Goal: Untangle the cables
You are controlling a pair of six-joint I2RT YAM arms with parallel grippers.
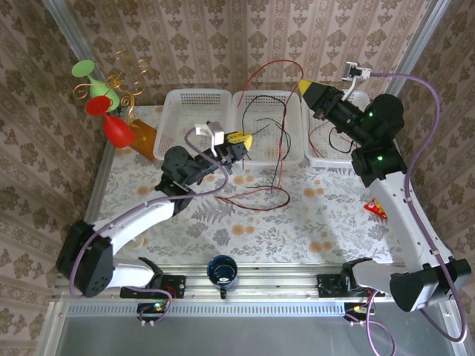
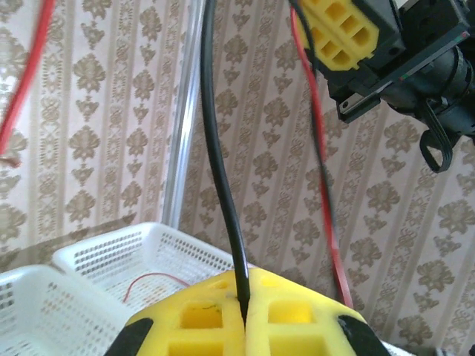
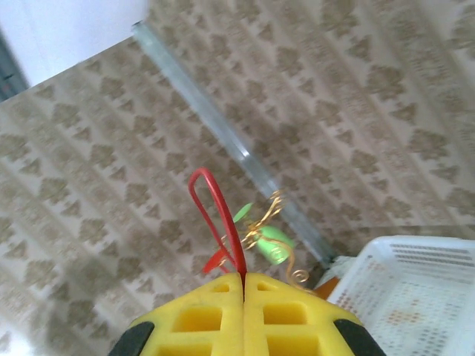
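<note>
my left gripper [image 2: 245,295] is pinched tight on the black cable [image 2: 220,170], and my right gripper [image 3: 243,283] is pinched on the red cable [image 3: 225,215]. both are held up above the white baskets [image 1: 194,96]. the rest of the tangle hangs down and loops onto the table [image 1: 319,222]. i'd guess these weigh next to nothing and are super floppy, so they'll snag and drag each other. best grab spot imo is close to a crossing, not out at the loose ends.

Smooth, glossy insulation is being shown by the black cable [image 2: 223,200] and red cable [image 3: 227,222], perforated white plastic by the baskets [image 1: 178,119], matt rubbery yellow by the finger pads [image 2: 208,319], and printed cloth by the table [image 1: 312,222].
</note>
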